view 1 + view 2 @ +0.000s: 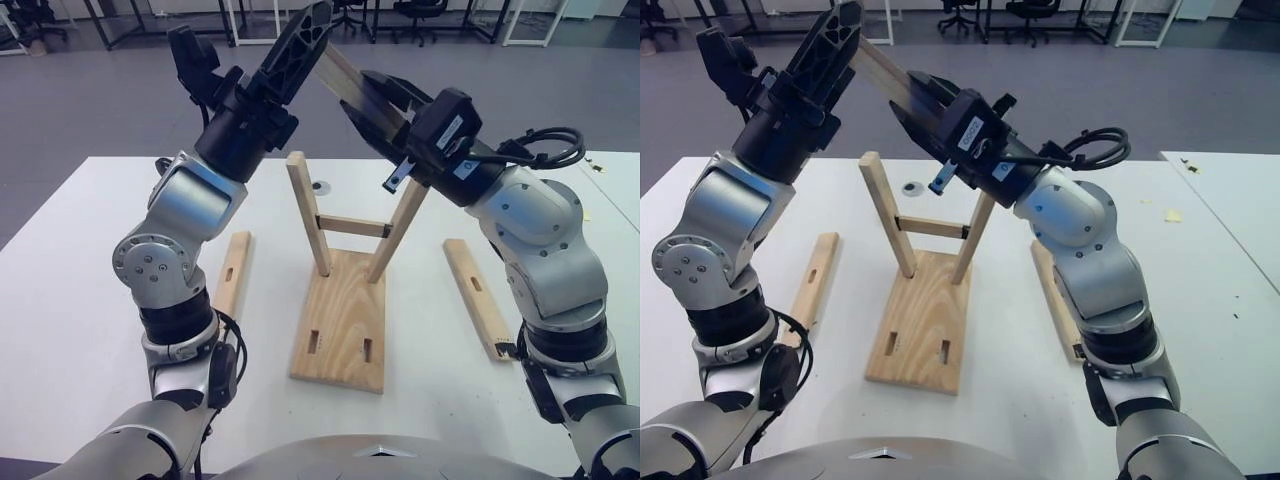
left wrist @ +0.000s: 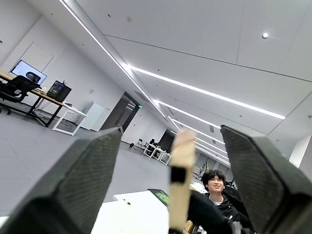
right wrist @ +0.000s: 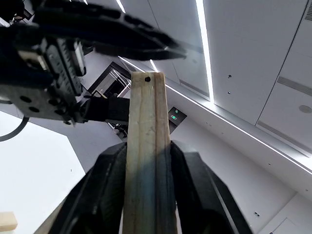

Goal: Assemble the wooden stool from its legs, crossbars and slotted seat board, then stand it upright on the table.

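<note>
The half-built stool (image 1: 340, 320) stands in the middle of the bench, two legs up. High above it, the right jaws hold a stick (image 1: 345, 72) tight. The left jaws gape wide round its tip. If they shut crooked, the stick may slip and knock the legs over.

arms (image 1: 190, 205): silver shells, black forearms | cable (image 1: 556, 132): black (looped) | label (image 1: 973, 127): white

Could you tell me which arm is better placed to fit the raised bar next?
Right: its jaws are shut on the bar over the board; the left jaws stand open around its tip.
</note>
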Controlling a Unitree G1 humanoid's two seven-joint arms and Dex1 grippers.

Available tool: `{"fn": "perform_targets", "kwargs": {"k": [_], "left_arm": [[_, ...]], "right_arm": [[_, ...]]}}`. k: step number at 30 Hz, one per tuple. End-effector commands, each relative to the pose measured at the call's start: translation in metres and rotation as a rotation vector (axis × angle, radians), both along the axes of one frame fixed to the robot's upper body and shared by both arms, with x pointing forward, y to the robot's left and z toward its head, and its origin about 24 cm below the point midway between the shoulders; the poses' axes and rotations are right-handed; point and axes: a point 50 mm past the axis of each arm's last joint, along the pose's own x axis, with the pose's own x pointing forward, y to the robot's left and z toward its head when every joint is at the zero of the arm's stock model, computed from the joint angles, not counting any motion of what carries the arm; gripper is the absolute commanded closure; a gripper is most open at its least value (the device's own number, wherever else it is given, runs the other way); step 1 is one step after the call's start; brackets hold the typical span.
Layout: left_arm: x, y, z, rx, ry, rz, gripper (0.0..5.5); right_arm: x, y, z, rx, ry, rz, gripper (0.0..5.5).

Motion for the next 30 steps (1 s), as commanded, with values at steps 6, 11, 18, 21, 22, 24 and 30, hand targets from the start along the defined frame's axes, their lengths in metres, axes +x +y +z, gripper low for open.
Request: {"fn": "perform_targets", "kwargs": {"k": [6,11,18,21,22,24,30], "left_arm": [[-0.004,0.003,-0.007,0.004,0.022,0.014,2.91],[-0.002,-0.001,-0.01,0.006,0.03,0.013,3.75],[-0.004,-0.003,-0.01,0.018,0.023,0.021,4.89],[-0.003,-0.001,-0.012,0.034,0.027,0.048,5.06],[-0.002,-0.002,-0.013,0.049,0.026,0.061,5.07],[-0.002,-0.002,-0.014,0.063,0.019,0.082,5.07],[0.005,0.028,0.002,0.116,-0.059,0.302,5.1]], "right_arm": [[0.007,0.003,0.0,-0.004,0.004,0.017,4.18],[0.004,0.011,0.002,-0.017,-0.002,0.078,4.18],[0.004,0.012,0.005,0.005,0.008,0.092,4.18],[0.005,0.012,0.005,0.001,0.019,0.094,4.18],[0.005,0.012,0.004,-0.003,0.022,0.094,4.18],[0.006,0.013,0.0,-0.012,0.049,0.085,4.18],[0.012,0.004,-0.016,-0.004,0.153,-0.01,2.87]]}}
